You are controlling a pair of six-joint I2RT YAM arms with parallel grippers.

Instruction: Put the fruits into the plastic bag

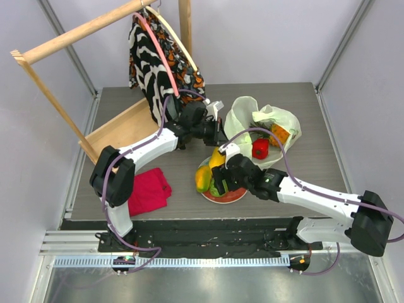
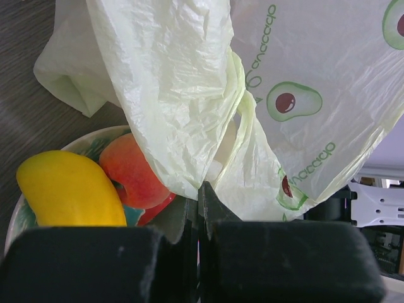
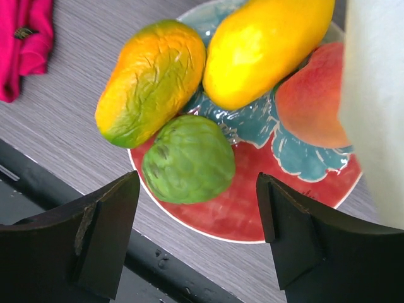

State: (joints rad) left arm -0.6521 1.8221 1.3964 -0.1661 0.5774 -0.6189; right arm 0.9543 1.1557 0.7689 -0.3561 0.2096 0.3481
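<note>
Fruit nearest the right gripper (image 3: pixel 197 205) is the green round fruit (image 3: pixel 188 159), lying on the plate (image 3: pixel 243 218) straight ahead between its wide-open, empty jaws. The left gripper (image 2: pixel 197 211), fingers closed, pinches the rim of the plastic bag (image 2: pixel 177 88), which lies just beyond the plate.

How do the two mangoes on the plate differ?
The wrinkled mango is orange shading to green; the smooth mango is plain yellow. The wrinkled mango's skin is creased, the smooth mango's even. The smooth mango lies beside the peach, the wrinkled mango at the rim. Both rest on the plate, touching each other.
</note>
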